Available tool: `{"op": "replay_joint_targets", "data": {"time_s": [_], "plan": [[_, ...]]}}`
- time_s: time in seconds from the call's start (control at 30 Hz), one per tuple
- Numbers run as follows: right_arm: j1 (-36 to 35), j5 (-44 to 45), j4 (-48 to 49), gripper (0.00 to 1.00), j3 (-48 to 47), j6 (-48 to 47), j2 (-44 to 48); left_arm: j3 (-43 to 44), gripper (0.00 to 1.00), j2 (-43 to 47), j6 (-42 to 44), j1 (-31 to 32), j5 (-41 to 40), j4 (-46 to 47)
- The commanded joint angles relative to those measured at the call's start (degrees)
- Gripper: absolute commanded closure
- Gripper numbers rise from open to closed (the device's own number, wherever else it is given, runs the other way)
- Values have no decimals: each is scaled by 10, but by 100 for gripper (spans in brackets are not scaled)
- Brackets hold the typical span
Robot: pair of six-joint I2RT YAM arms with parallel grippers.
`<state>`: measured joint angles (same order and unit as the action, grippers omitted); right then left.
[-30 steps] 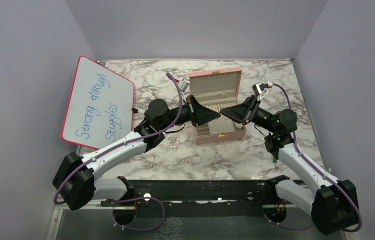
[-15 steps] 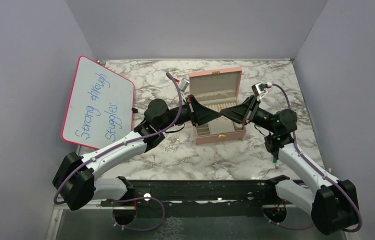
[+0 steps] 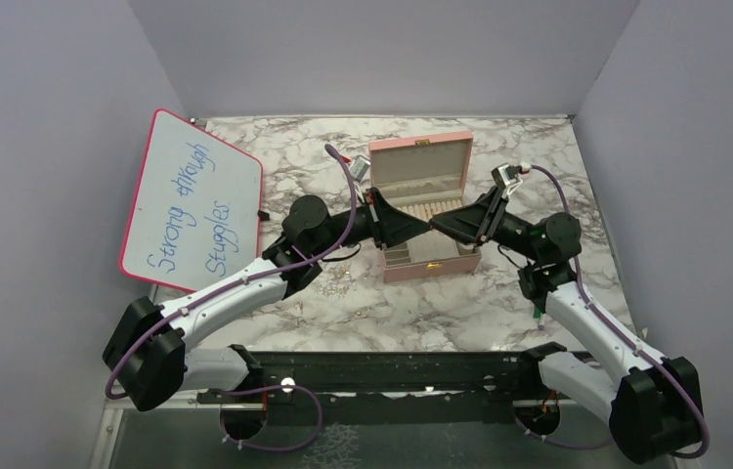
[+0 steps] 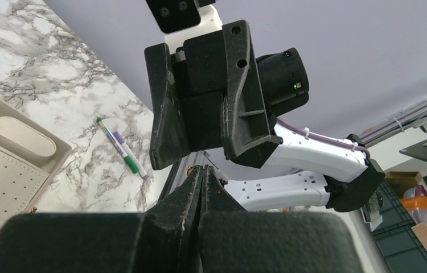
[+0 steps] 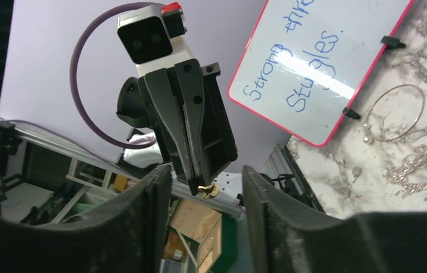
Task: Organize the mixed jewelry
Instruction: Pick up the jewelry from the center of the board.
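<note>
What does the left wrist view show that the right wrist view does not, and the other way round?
Only the left wrist view: the right pincer, open; the green-and-white marker pen; the cream inside of the pink box. Only the right wrist view: the whiteboard, the thin silver hoop, loose chains, and the shut left pincer with a small gold piece at its tips. Both: the marble table.

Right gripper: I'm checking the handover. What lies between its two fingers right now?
The shut left gripper, pinching a tiny gold piece, sits in that gap; the right wrist view shows it.
</note>
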<state>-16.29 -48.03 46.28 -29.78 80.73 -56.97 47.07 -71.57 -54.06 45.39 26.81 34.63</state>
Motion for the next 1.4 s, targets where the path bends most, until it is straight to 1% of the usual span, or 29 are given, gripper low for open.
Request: {"op": "replay_joint_targets", "data": {"time_s": [0.0,0.07,0.17,0.27,0.33,0.4,0.47,0.57,0.67,0.77,0.87,0.93,1.1,1.3,1.37], "plan": [[-2,16,-57,43,-18,-16,22,-8,100,10,31,-3,8,23],[-3,25,-86,39,-19,-8,25,-12,100,17,64,-2,2,23],[-3,40,-123,34,-24,28,26,-14,100,24,138,-2,3,22],[-2,52,-146,31,-32,63,26,-12,100,24,205,-2,11,22],[-2,59,-175,31,-44,76,27,-8,100,22,247,-2,21,22],[-3,66,-195,33,-55,91,27,-2,100,17,292,-2,30,20],[-2,76,-203,39,-60,112,28,3,100,13,326,-3,46,17],[-4,87,-224,44,-76,125,27,8,100,9,364,-2,61,17],[-5,95,-262,47,-91,120,26,12,100,8,393,-2,62,17],[-7,95,-291,47,-97,106,27,14,100,4,416,-2,59,17],[-10,100,-338,42,-105,71,27,17,100,-3,430,-2,59,17],[-13,107,-371,40,-115,51,27,18,100,-6,438,-2,59,17],[-20,85,-330,42,-106,65,19,24,100,-14,461,-3,66,17],[-26,72,-304,53,-95,84,16,30,100,-18,483,-3,73,17],[-28,69,-303,54,-94,86,15,30,100,-19,490,-3,74,17]]}}
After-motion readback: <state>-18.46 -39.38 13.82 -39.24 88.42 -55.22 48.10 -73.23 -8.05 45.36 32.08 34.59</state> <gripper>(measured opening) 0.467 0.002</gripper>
